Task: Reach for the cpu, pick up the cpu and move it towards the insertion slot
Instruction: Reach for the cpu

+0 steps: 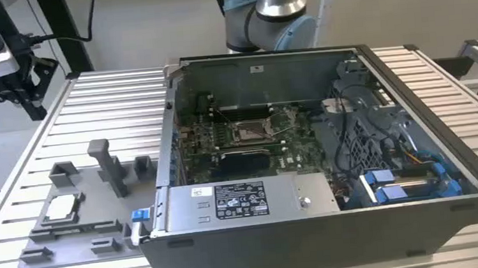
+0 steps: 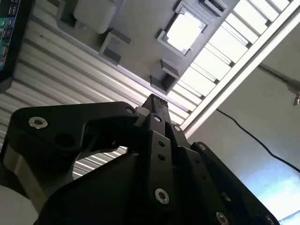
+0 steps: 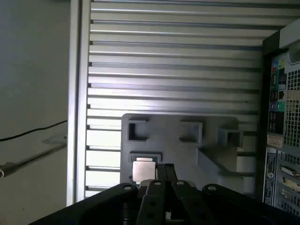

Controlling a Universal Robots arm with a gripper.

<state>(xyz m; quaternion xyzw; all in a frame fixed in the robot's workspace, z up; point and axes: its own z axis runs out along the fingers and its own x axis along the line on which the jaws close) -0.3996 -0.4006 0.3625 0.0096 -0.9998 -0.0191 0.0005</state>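
Seeing gripper (image 3: 164, 171) w/ fingertips pressed together, fully closed, nothing between them, nothing held. Same read in both wrist views. In exterior view, placing it high toward the exterior view's left, hanging over edge of slatted alu table (image 1: 109, 112), touching nothing.

Marking cpu (image 1: 63, 208) flat, silvery-white top up, seated in a framed square recess of grey plastic fixture plate (image 1: 100, 212). Plate on table, just beside computer case (image 1: 316, 243), on the exterior view's left of it. Cpu well apart from gripper, not touched, not lifted. In first wrist view, seeing the closed tips line up just beside the cpu's recess, but height above it: can't tell from there.

Noting upright post (image 1: 106, 163) and a few low bracket blocks on same plate, near cpu, none touching it.

Marking insertion slot (image 1: 251, 130) inside the open case, on green motherboard (image 1: 300, 143): square silver frame, dark centre, thin wire levers sticking out at its side. Well apart from cpu, case wall between them.

Also inside case: silver PSU box (image 1: 244, 201) w/ label along near wall, blue plastic parts (image 1: 397, 189) toward the exterior view's right. Behind case, arm base (image 1: 275, 22). Black cable (image 3: 33, 131) on floor off table edge.
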